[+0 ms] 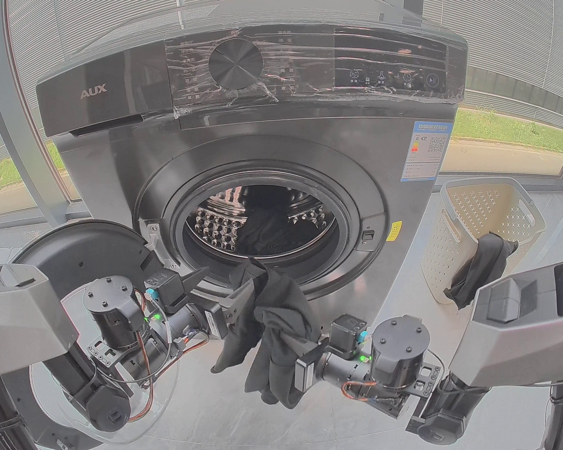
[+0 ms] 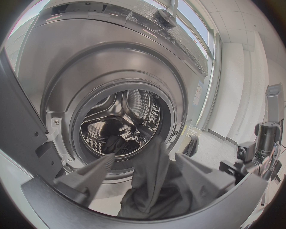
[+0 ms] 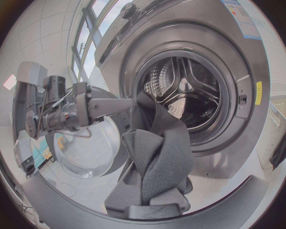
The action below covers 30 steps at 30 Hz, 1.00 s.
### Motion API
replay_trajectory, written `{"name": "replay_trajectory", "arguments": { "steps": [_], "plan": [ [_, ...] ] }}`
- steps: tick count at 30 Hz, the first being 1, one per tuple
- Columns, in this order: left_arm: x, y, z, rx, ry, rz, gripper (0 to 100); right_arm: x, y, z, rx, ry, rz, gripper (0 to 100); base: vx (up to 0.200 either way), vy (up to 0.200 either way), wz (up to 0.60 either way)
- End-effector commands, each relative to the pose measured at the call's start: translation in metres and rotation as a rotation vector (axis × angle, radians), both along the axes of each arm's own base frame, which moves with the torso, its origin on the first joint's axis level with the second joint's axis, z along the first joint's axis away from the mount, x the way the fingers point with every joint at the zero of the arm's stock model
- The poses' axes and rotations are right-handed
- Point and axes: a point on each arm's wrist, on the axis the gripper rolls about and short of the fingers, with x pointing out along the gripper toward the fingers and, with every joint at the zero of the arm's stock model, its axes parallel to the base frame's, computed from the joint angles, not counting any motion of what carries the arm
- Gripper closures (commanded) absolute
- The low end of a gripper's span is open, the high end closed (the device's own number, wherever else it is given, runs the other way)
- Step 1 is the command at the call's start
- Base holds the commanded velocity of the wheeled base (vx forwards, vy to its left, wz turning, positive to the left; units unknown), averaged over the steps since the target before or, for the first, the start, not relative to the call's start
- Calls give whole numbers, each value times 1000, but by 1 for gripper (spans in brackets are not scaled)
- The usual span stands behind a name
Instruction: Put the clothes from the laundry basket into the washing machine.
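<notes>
"Which step was it on when you looked?"

"Loading, I'd say. A black garment [image 1: 280,326] hung just in front of the open mouth of the washing machine [image 1: 328,151], strung between the two arms. The right gripper [image 3: 146,198] was clamped on a bunched fold of it. The left gripper [image 2: 145,158] had its fingers spread wide, with the cloth only draped against one of them."

"And what did it need next?"

"My guess: carry the bundle forward over the lip into the drum [image 1: 225,222] and let go well inside, so no tail hung over the seal."

"Anything in there already?"

"A dark piece [image 1: 257,230] lay low in the drum. Another dark garment [image 1: 484,268] was slung over the rim of the laundry basket [image 1: 481,209], on the floor to the machine's right."

"What couldn't you see?"

"The basket's wall hid its bottom, so I couldn't tell what else was left. The hanging folds also hid how much cloth the right fingers really held."
</notes>
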Motion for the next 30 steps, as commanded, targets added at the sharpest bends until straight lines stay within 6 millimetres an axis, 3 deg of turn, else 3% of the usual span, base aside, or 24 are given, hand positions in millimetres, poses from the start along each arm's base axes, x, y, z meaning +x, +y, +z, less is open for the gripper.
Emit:
{"name": "replay_trajectory", "arguments": {
  "steps": [1, 4, 11, 18, 30],
  "plan": [
    [-1, 2, -5, 12, 18, 4, 0, 24, -4, 19, 50, -47, -57, 100, 0, 0, 0],
    [-2, 2, -7, 22, 27, 4, 0, 39, -10, 32, 67, -63, -92, 100, 0, 0, 0],
    [-7, 2, -15, 54, 52, -14, 0, 50, -3, 49, 87, -80, -101, 100, 0, 0, 0],
    [-14, -3, -29, 97, 95, -61, 0, 51, 9, 60, 113, -104, -78, 100, 0, 0, 0],
    [-19, -13, -35, 108, 114, -121, 0, 34, 34, 66, 126, -103, -5, 100, 0, 0, 0]
  ]
}}
